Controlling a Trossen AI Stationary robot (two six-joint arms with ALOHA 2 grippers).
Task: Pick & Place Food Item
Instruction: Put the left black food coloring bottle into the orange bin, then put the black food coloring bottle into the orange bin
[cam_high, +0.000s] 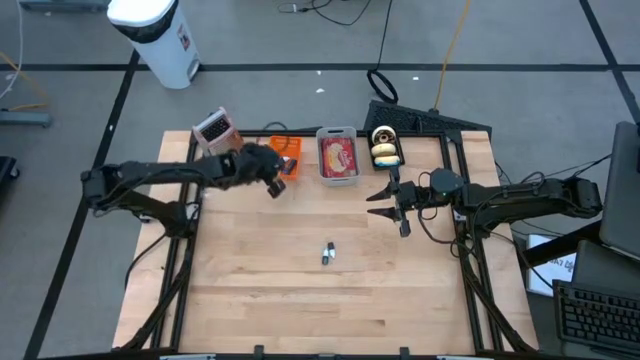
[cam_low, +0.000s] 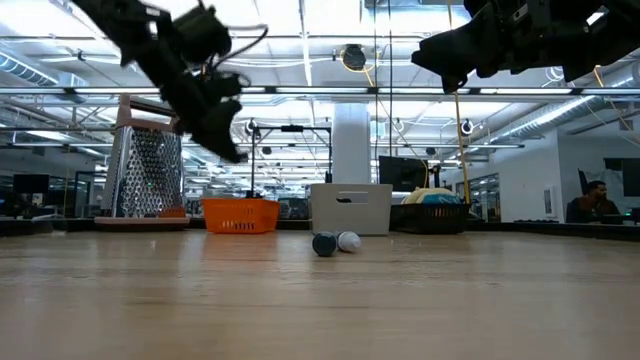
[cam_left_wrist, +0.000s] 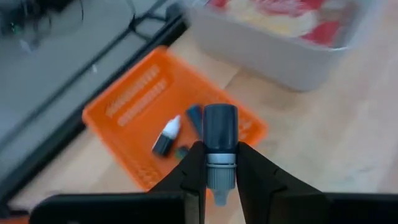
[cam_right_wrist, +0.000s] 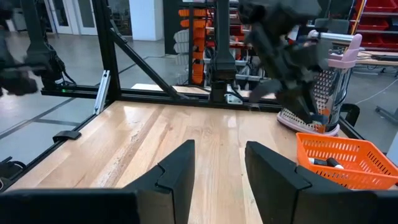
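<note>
My left gripper (cam_high: 274, 186) (cam_left_wrist: 221, 168) hangs over the table's far left part, beside the orange basket (cam_high: 285, 152) (cam_left_wrist: 149, 93), shut on a small dark cylinder with a grey band (cam_left_wrist: 221, 134). Two similar small pieces lie in the basket (cam_left_wrist: 168, 135). Two more, each part dark and part white (cam_high: 327, 254) (cam_low: 336, 242), lie on the wood at mid-table. My right gripper (cam_high: 388, 204) (cam_right_wrist: 219, 171) waits open and level at the right, holding nothing. My left gripper pinches the small cylinder between its two fingers at the grey ribbed band (cam_left_wrist: 221, 160). The dark end (cam_left_wrist: 221, 124) sticks out past the fingertips, along the fingers. The fingers slant downward toward the far side. The cylinder is lifted clear, above the basket's near edge.
A grey bin with red and yellow packs (cam_high: 338, 157) (cam_left_wrist: 280, 46) stands right of the basket. A metal grater (cam_high: 212, 130) (cam_low: 150, 170) is at the far left, and a black basket with food (cam_high: 385, 147) at the far right. Bare wood (cam_high: 300, 300) fills the near half.
</note>
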